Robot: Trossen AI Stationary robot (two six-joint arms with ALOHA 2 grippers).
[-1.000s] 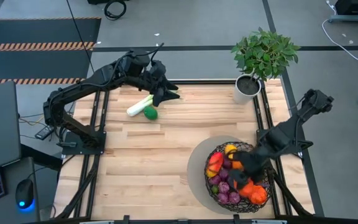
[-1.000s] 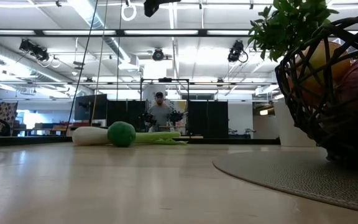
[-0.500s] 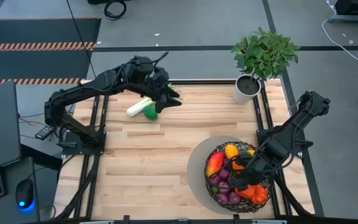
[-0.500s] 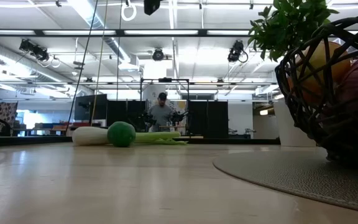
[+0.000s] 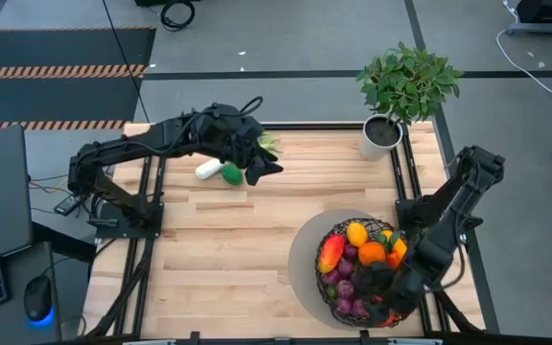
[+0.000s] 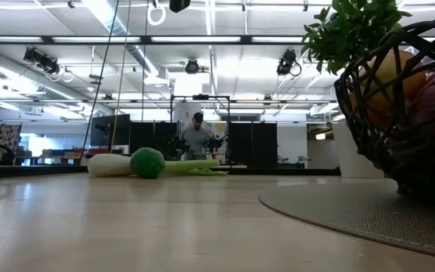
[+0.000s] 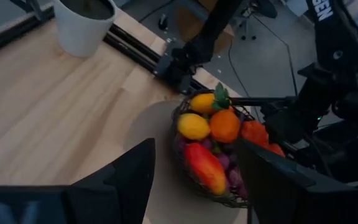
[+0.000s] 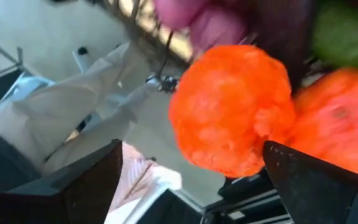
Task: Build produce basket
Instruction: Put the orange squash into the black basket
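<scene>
Grey floor [image 5: 286,38], striped hazard mat [image 5: 60,69], ceiling lights [image 6: 202,41]

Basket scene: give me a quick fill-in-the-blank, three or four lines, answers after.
1. The basket sits on a round grey ____.
2. The lime and the leek lie on the table under the ____ gripper.
3. The plant grows in a ____ pot.
4. The right gripper is over the ____.

Answers: mat; left; white; basket

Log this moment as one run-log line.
left gripper: open over leek, lime | right gripper: open at basket | two items unloaded
</scene>
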